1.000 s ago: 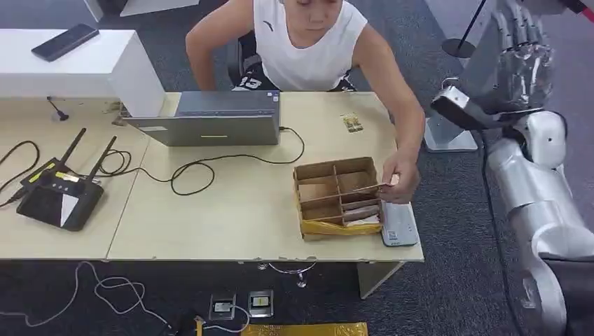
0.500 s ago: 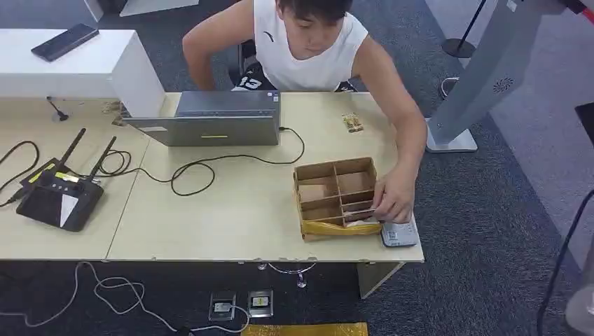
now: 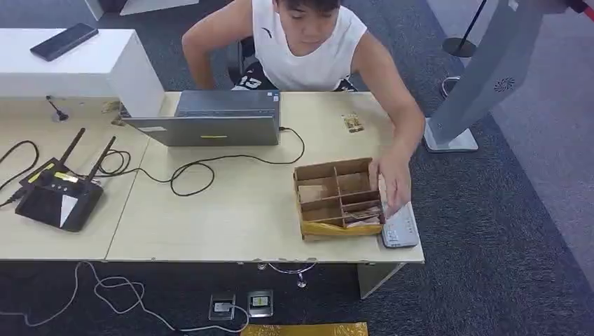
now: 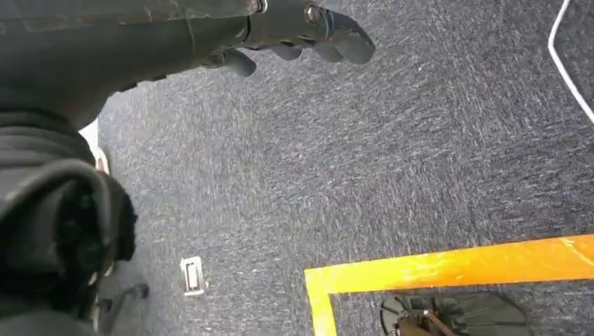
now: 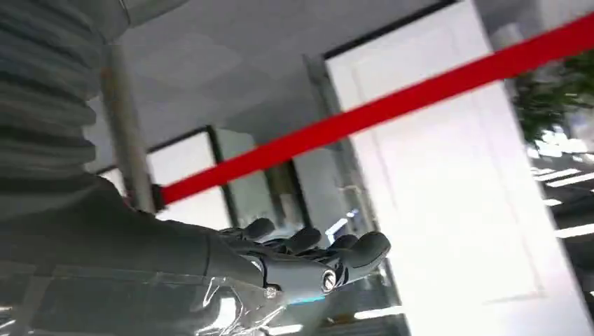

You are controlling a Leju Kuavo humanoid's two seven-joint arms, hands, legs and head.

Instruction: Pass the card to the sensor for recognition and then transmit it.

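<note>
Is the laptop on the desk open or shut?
Open: in the head view the laptop sits on the desk, lid up, the back of the lid facing the camera.

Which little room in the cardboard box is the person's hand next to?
The far-right compartment of the cardboard box, on the sensor's side; the person's hand rests at its outer wall, away from the left compartments.

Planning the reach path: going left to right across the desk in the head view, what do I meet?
Router → laptop → divided cardboard box → person's hand → grey stand on the floor.
</note>
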